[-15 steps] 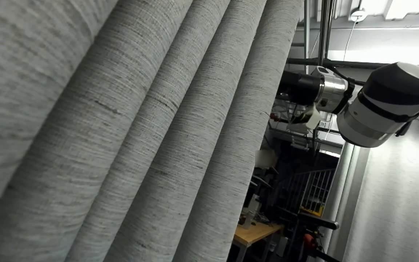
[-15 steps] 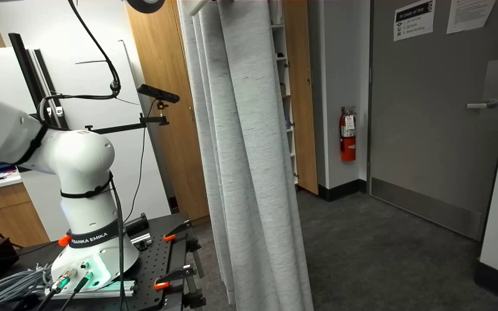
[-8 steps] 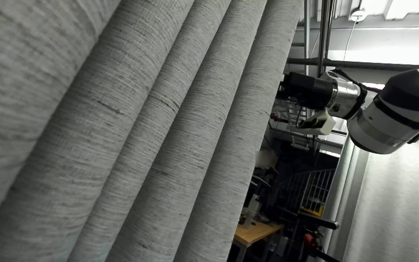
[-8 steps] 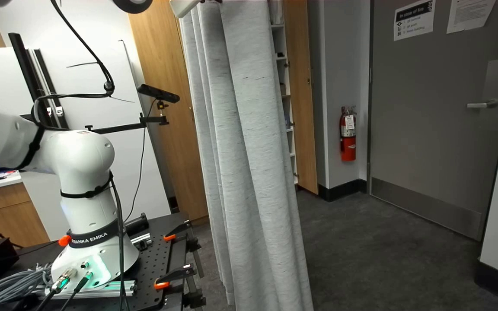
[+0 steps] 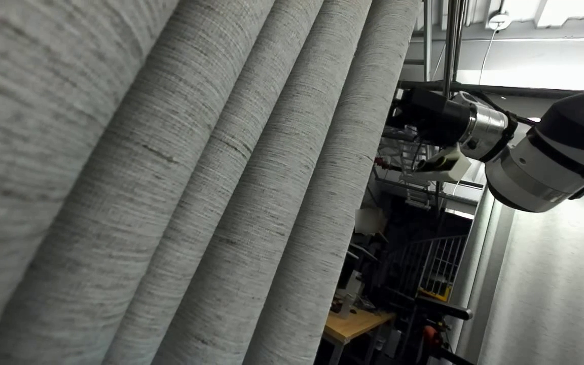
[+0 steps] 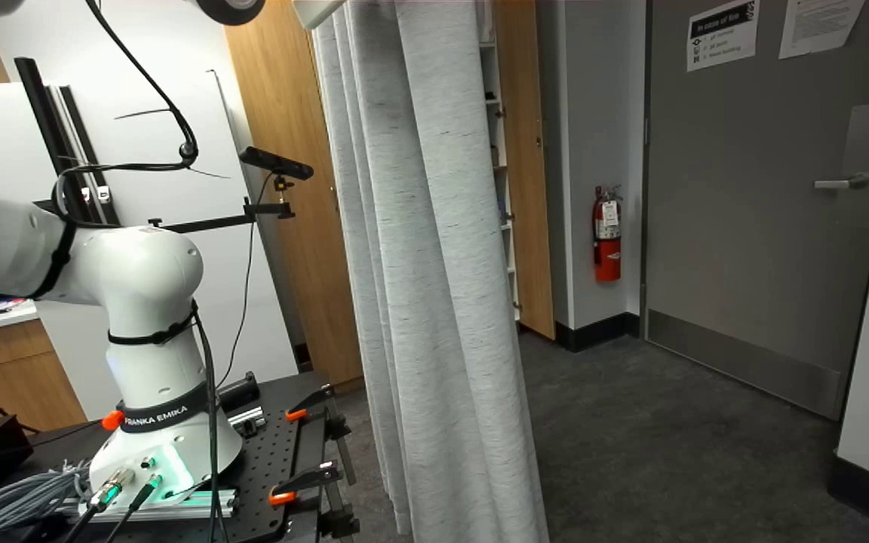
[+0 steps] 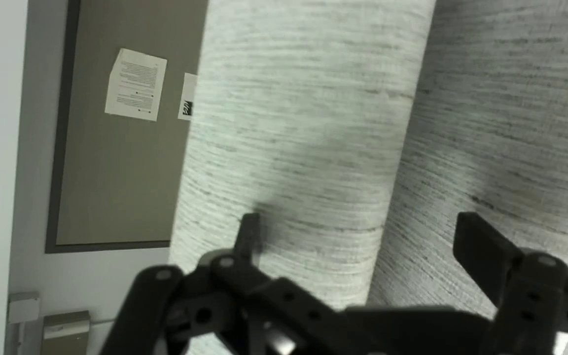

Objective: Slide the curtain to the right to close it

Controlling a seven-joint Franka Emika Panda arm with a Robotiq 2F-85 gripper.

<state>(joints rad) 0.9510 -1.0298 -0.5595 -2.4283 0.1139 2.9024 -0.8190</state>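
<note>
Two fingers: wide apart on my gripper.
Curtain: behind them in wrist view; whether touching, I can't tell.

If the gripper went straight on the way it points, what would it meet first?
Most likely the curtain, which spreads ahead of the gripper in the wrist view; depth is unclear, so the two may already touch.

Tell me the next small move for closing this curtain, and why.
I'd probably ease the open gripper slightly closer to the curtain before any grip: in the wrist view its fingers stand apart, the edge of a fold running between them, with nothing visibly pinched. Whether they touch the curtain is unclear.
</note>
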